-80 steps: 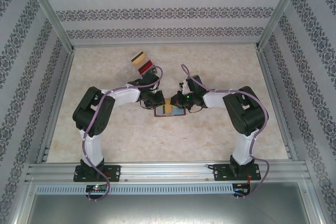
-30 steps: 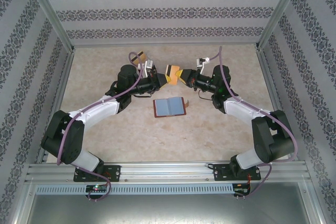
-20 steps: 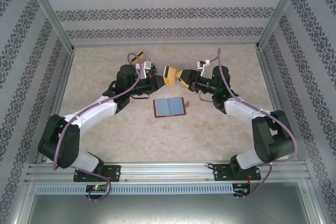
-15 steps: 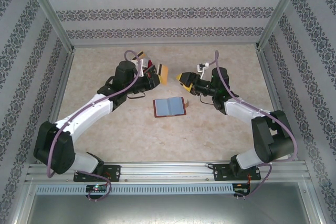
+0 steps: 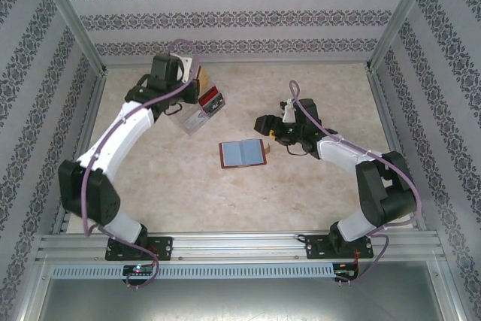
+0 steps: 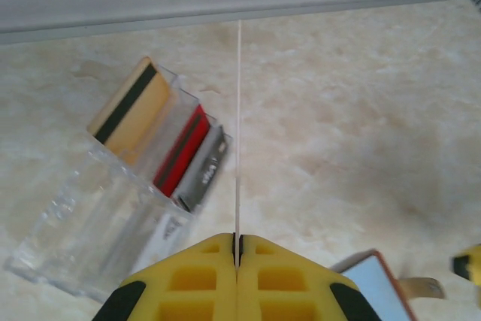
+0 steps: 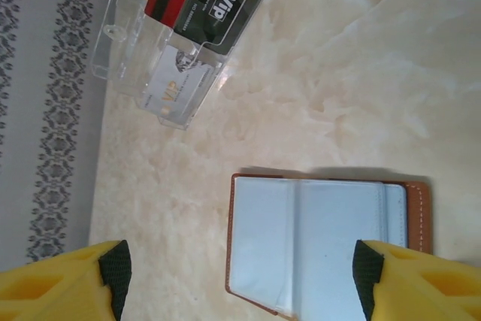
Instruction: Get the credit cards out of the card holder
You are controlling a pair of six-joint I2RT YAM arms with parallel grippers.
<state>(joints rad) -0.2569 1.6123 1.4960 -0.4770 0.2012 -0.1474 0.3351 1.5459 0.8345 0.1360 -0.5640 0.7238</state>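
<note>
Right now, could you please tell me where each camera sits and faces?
Top external: above, behind the bases, looking down on the table; left arm, right arm show.
Left wrist: looks along the left gripper, shut on a card, toward the clear stand.
Right wrist: looks down through the open right gripper at the card holder.
All share the clear stand and card holder.

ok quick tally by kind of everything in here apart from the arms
clear stand: 1
card holder: 1
cards: 5, the gold card, red card, black card and white card in the stand, plus an edge-on card in the left claw
total: 7
</note>
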